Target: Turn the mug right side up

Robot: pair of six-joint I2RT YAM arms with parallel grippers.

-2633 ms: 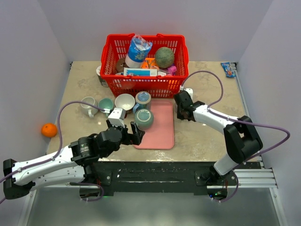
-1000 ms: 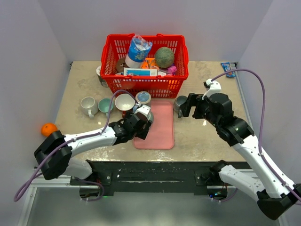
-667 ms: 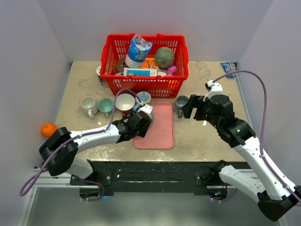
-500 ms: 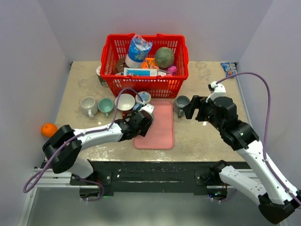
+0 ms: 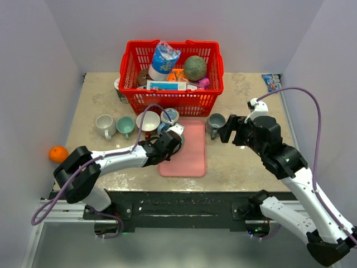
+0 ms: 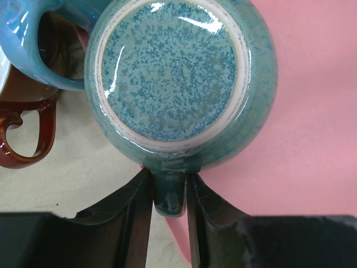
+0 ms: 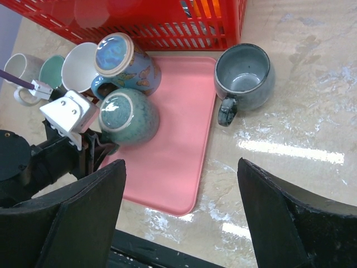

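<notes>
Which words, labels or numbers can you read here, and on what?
Nothing can be read.
On the tube in the red basket: print too small.
On the blue bag in the basket: print blurred.
On the blue packet at far right: print too small.
On the upturned mug, base up: no lettering, only a faint unreadable mark near the handle.

Table top [image 5: 240, 162]: beige marbled slab, lying under the jaws of the left gripper [image 5: 176, 140] and the right gripper [image 5: 221, 133].
Back wall [image 5: 240, 33]: plain pale lilac-grey, well ahead of both sets of jaws.
Left wall [image 5: 33, 72]: same colour, outboard of the left jaws.
Right wall [image 5: 329, 61]: same colour, outboard of the right jaws.
Light: bright glare streak [image 7: 290, 151] on the slab, ahead of the right jaws.
Front frame [image 5: 184, 207]: black bar at the near edge, behind both jaws.
Floor [image 5: 184, 251]: grey, beyond the frame.
</notes>
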